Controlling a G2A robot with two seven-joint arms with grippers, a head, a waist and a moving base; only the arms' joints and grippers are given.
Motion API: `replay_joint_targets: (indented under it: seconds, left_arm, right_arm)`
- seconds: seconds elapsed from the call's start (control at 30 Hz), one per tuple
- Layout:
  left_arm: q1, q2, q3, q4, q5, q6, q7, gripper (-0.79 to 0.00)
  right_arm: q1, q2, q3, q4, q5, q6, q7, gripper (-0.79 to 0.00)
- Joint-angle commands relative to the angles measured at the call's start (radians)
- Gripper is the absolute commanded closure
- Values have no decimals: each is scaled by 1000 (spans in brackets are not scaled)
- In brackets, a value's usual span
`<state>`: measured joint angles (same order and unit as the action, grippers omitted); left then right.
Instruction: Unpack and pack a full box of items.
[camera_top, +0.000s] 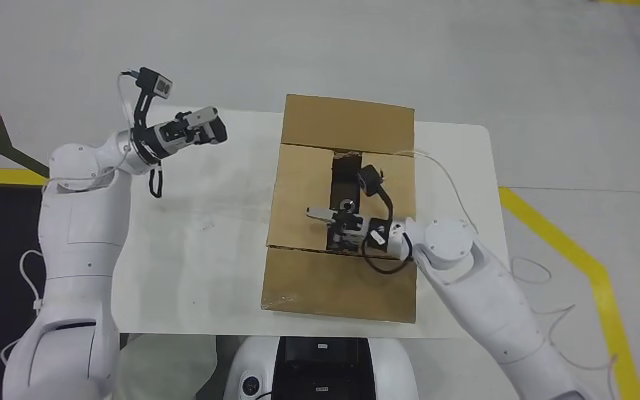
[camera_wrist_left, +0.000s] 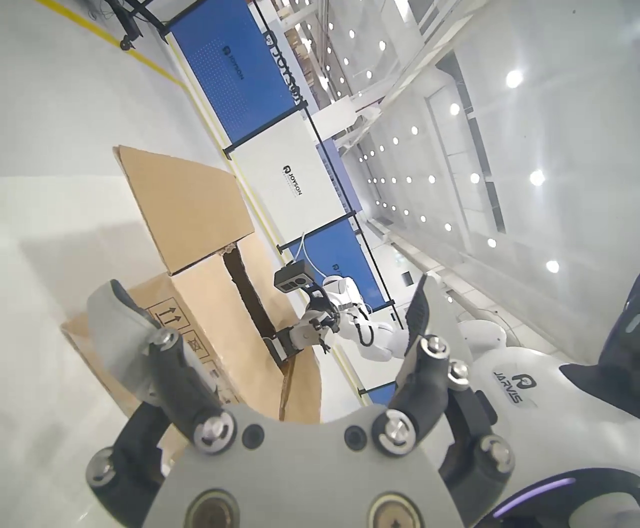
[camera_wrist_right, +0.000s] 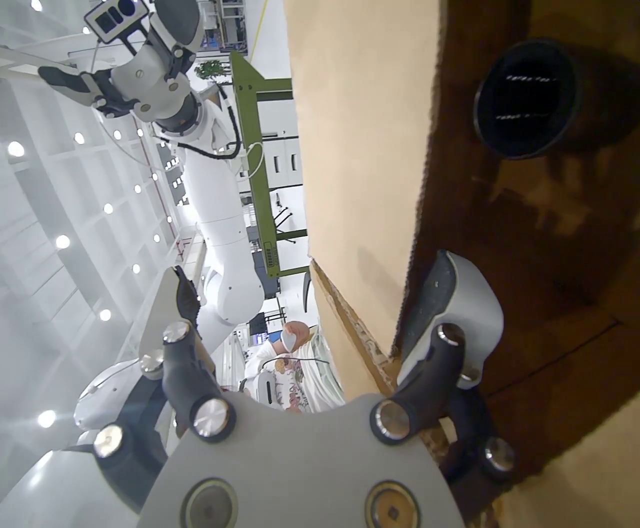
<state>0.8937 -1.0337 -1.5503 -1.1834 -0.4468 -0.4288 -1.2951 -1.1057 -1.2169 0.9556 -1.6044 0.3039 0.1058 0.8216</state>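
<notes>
A brown cardboard box (camera_top: 340, 130) stands in the middle of the white table (camera_top: 200, 250) with two flaps folded outward and two folded inward. My right gripper (camera_top: 335, 218) sits at the box's dark opening. In the right wrist view the right gripper (camera_wrist_right: 307, 265) is open and straddles a flap's edge (camera_wrist_right: 360, 175), one finger (camera_wrist_right: 440, 295) inside the box and the other outside. A black cylinder (camera_wrist_right: 525, 100) lies deeper inside the box. My left gripper (camera_top: 208, 126) hangs open and holds nothing above the table's far left corner. In its own view the left gripper (camera_wrist_left: 270, 295) faces the box (camera_wrist_left: 200, 210).
The table has bare surface left of the box and a narrow strip (camera_top: 455, 160) on the box's other side. A thin white cable (camera_top: 440, 170) arcs from the right arm over the box's right flap.
</notes>
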Motion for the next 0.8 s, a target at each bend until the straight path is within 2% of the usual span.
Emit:
replay_joint_targets:
  seconds: [0.0, 0.4, 0.6, 0.77]
  left_arm:
    - [-11, 1, 5, 12, 2, -2, 8, -785]
    - [-62, 10, 2, 31, -7, -12, 73, -785]
    - [-89, 17, -5, 26, -31, 5, 68, -785]
    - [-100, 20, 1, 22, -62, 28, 54, -785]
  right_arm:
    - [3, -3, -2, 3, 21, -21, 4, -785]
    - [-13, -13, -12, -106, 54, -149, -40, -785]
    - [32, -40, -102, -116, 15, -214, -96, -785]
    - [88, -71, -181, -70, 7, -256, -139, -785]
